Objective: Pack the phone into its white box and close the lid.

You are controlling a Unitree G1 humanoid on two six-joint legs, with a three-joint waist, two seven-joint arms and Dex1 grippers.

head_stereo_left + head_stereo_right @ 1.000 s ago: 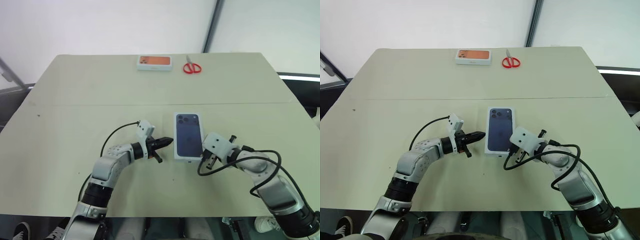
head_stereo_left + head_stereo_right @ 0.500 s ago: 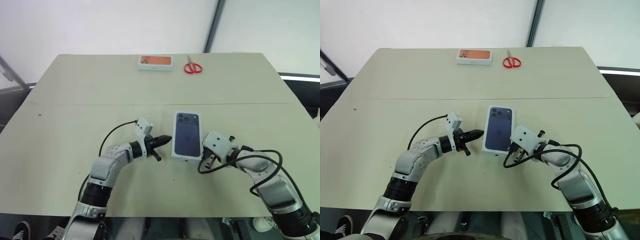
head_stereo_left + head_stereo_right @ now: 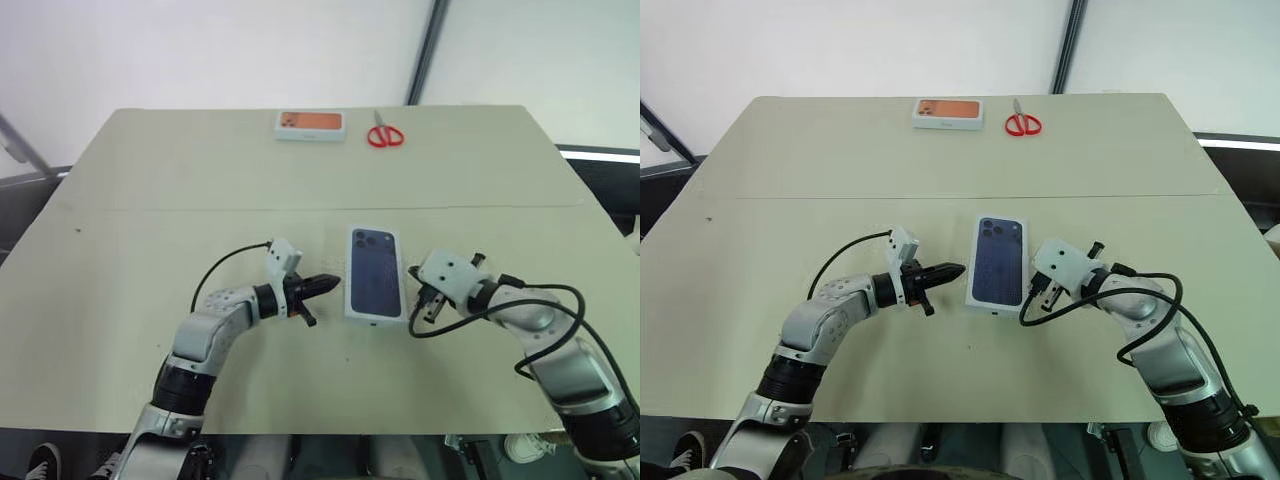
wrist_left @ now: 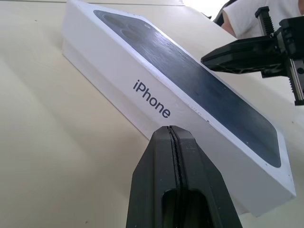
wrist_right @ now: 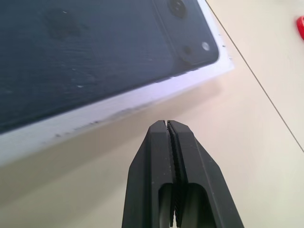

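The lid [image 3: 375,283], white with a dark phone picture on top, lies flat on the table in front of me, closed over the white box. A thin strip of that box [image 4: 71,51] shows under the lid's end. The phone is hidden. My left gripper [image 3: 335,283] is shut and empty, its tip pointing at the lid's left long side [image 4: 152,95], a small gap away. On the other side my right gripper [image 3: 420,303] is shut and empty, slightly off the lid's right edge [image 5: 95,52]. It also appears in the left wrist view, as the right gripper [image 4: 228,52] beyond the lid.
An orange-topped box [image 3: 310,124] and red scissors [image 3: 384,135] lie at the table's far edge. The tan table [image 3: 150,200] stretches wide on both sides, and its front edge is close behind my arms.
My right gripper has drawn back to the right, away from the lid's edge. The closed box has turned slightly and now lies straighter. The left gripper has hardly moved.
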